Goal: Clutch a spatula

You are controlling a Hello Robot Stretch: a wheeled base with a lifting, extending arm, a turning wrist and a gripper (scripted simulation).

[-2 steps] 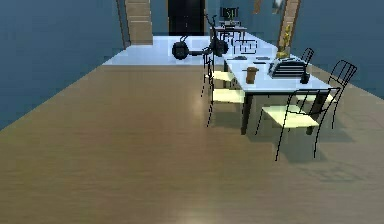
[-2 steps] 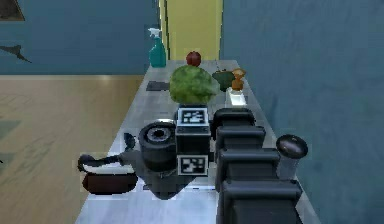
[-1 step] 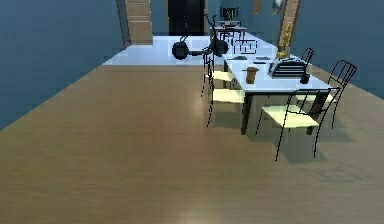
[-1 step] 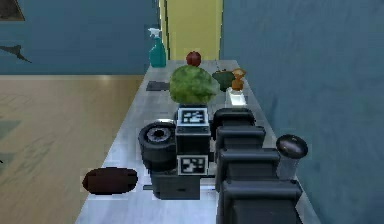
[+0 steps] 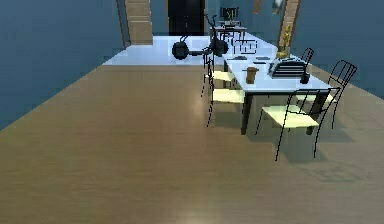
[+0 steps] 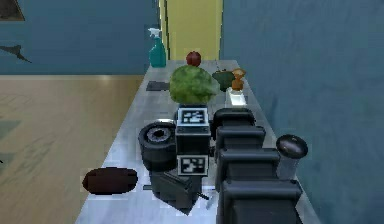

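A long grey counter (image 6: 128, 150) ran toward a yellow door (image 6: 190, 25) set in blue walls (image 6: 310, 60), with wood floor (image 6: 60, 130) alongside. A lettuce (image 6: 190, 82) sat on it. Beyond the lettuce stood a spray bottle (image 6: 157, 47) and a red fruit (image 6: 193, 58). Just beside the lettuce lay a small dark flat item (image 6: 157, 86), not confirmable as the spatula. Nearer than the lettuce was the gripper (image 6: 157, 143); whether it held anything could not be told.

lit: dim overall | glare: soft sheen on floor (image 5: 150, 130) | shdws: under chairs (image 5: 292, 118) | far end brighter
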